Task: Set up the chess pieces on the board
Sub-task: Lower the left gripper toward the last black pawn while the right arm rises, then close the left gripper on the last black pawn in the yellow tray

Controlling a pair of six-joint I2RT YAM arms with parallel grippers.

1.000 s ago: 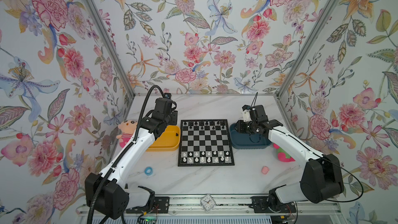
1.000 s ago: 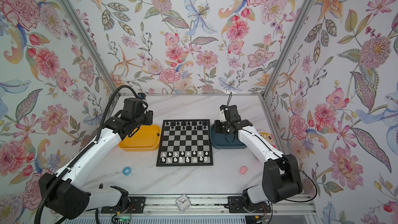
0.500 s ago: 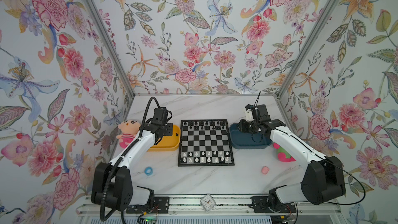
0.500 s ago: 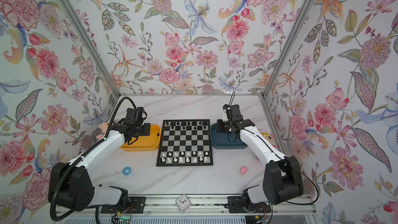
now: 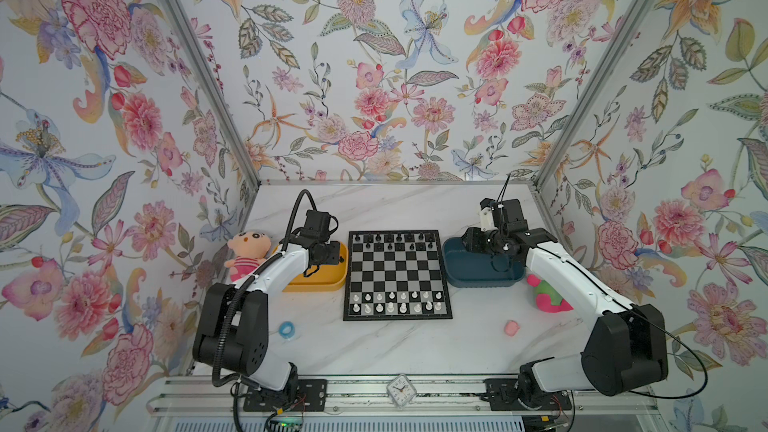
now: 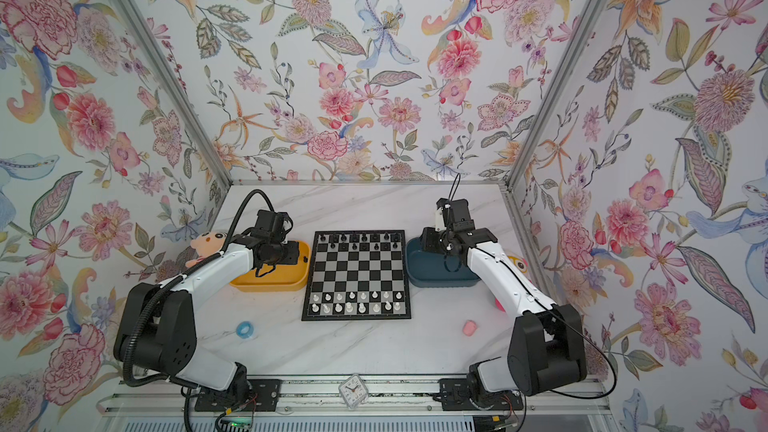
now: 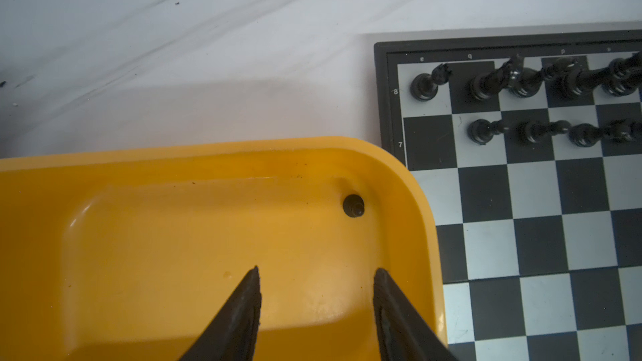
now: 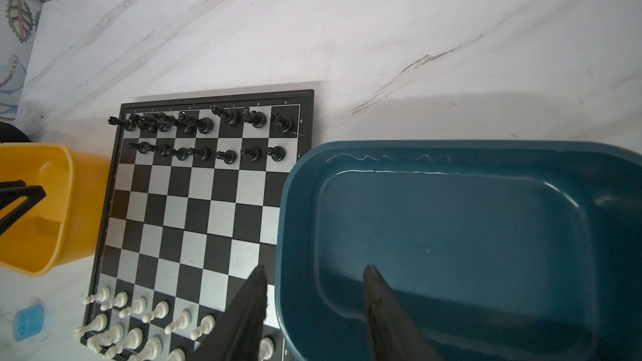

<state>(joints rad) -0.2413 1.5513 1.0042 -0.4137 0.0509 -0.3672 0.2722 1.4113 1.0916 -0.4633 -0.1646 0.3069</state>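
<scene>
Chess pieces (image 5: 395,238) in black stand in two rows along the far edge of the board (image 5: 397,274), and the white ones (image 5: 395,303) stand in two rows along its near edge; the middle squares are bare in both top views. One black pawn (image 7: 353,206) stands apart from the rest, upright in a corner of the yellow tray (image 7: 208,147), on the side nearest the board.

The board lies flat in the middle of the bench (image 5: 395,209). The yellow tray sits just beside its left edge and a dark blue tray (image 5: 482,280) just beside its right edge.

The left claw (image 7: 317,269) hangs over the floor of the yellow tray with its fingers apart and nothing between them; the pawn is near the tips but not touched. The right claw (image 8: 315,268) is spread too and holds nothing, with one finger over the board's edge and one over the blue tray.

A plush doll (image 5: 245,249) sits left of the yellow tray, and a pink-and-green plush toy (image 5: 546,297) lies right of the blue tray. A small blue ring (image 5: 286,329) and a small pink lump (image 5: 512,327) lie on the bench nearer the front.
</scene>
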